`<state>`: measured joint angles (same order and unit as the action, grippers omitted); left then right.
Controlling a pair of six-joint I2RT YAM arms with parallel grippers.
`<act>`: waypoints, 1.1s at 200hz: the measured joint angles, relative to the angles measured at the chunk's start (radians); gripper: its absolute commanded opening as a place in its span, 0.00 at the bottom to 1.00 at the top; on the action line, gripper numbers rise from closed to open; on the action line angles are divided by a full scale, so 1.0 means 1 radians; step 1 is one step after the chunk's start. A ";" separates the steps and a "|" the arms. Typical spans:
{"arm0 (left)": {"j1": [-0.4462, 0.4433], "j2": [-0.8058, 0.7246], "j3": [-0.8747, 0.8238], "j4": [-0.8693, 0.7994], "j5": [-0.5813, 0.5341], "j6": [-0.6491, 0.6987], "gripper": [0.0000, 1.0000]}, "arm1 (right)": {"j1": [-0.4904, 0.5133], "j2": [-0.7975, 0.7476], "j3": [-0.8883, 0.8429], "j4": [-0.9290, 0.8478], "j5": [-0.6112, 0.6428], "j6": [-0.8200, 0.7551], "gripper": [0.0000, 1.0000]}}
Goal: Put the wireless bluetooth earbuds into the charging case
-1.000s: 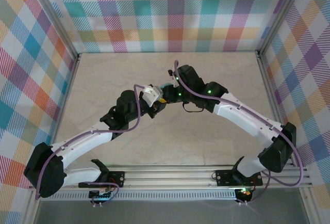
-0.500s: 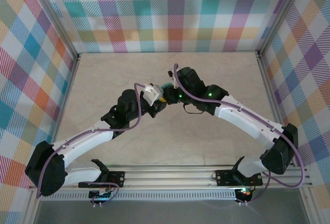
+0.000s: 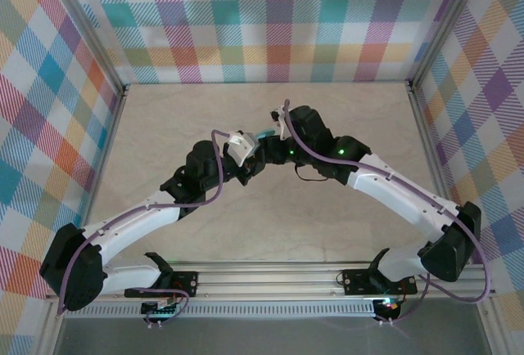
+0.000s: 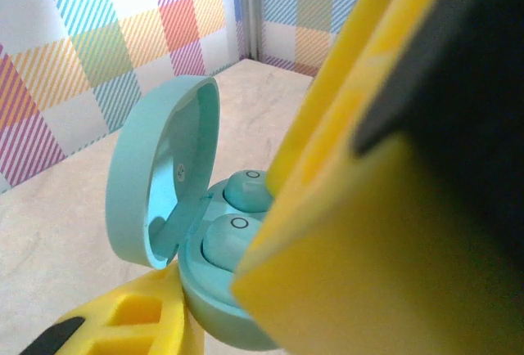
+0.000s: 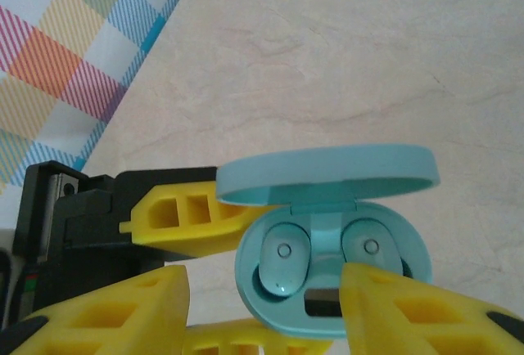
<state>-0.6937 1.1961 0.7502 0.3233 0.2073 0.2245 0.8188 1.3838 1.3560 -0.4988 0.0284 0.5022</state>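
A light-blue oval charging case [image 5: 254, 289] is held above the table with its lid [image 5: 327, 175] hinged open. My left gripper [image 4: 213, 306] is shut on the case body, one yellow finger [image 5: 180, 216] on each side. Both wireless bluetooth earbuds lie in the case's wells, one on the left [image 5: 282, 261] and one on the right [image 5: 368, 244]. The left one looks slightly tilted. My right gripper [image 5: 262, 314] hovers just over the case, open, its fingers [image 5: 106, 314] spread to either side and holding nothing. From above, the two grippers meet at the case [image 3: 264, 135] mid-table.
The beige marble-patterned tabletop [image 3: 344, 216] lies under the arms. Checked fabric walls [image 3: 270, 20] and aluminium frame posts [image 3: 426, 126] close it in at the back and both sides. The rail with both arm bases [image 3: 270, 277] runs along the near edge.
My right wrist has shifted slightly to the right and away from the case. The left arm has stayed where it was, still holding the case.
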 measured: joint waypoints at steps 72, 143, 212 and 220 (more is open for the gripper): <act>0.000 0.000 0.001 0.019 0.020 0.000 0.01 | -0.118 -0.063 0.113 -0.119 -0.143 0.067 0.44; 0.000 0.003 0.002 0.010 0.129 0.000 0.00 | -0.229 0.060 0.253 -0.201 -0.254 -0.003 0.42; 0.002 0.002 0.019 -0.040 0.151 -0.001 0.00 | -0.230 0.067 0.136 -0.200 -0.348 -0.013 0.43; 0.003 0.002 0.021 -0.035 0.151 -0.004 0.00 | -0.230 0.043 0.111 -0.201 -0.348 -0.013 0.43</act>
<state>-0.6910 1.1976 0.7708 0.2882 0.3588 0.2207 0.5884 1.4265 1.4666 -0.6998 -0.3199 0.4889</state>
